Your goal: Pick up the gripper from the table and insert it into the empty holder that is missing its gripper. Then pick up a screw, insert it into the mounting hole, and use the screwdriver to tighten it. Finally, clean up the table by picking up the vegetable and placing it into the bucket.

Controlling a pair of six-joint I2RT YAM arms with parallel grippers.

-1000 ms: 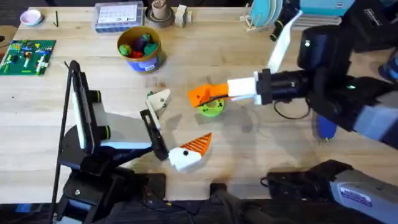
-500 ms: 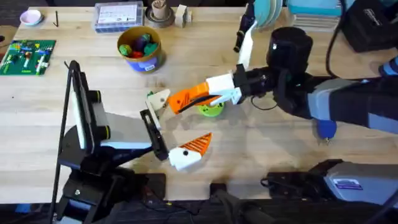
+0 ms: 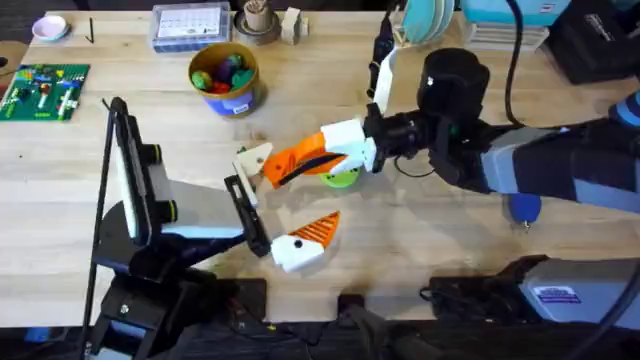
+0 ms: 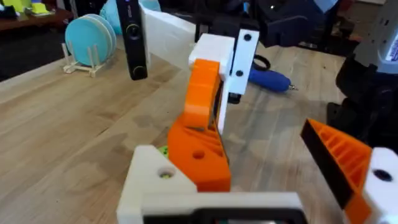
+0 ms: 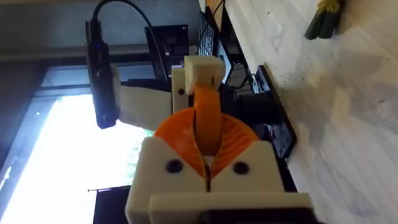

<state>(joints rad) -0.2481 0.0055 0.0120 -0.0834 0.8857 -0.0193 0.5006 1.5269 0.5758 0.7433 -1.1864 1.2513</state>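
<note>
The bucket, upper left of centre in the overhead view, holds a heap of colourful toy fruit and vegetables. A clear compartment box sits at the top edge beyond it.

The right gripper reaches across to the middle of the frame. Its white fingers with orange pads are closed on the gripper, the small orange wedge, whose tip touches the pointed top of the holder. In the left wrist view the wedge sits against the white block.

The left gripper lies low in the centre; its fingers stand apart, one carrying the white holder, the other a white block with an orange pad, with nothing clamped between them.

A bright green disc lies under the right gripper. The screwdriver lies at right, partly hidden by the right arm. The vegetable lies on bare wood in the upper right of the right wrist view.
</note>
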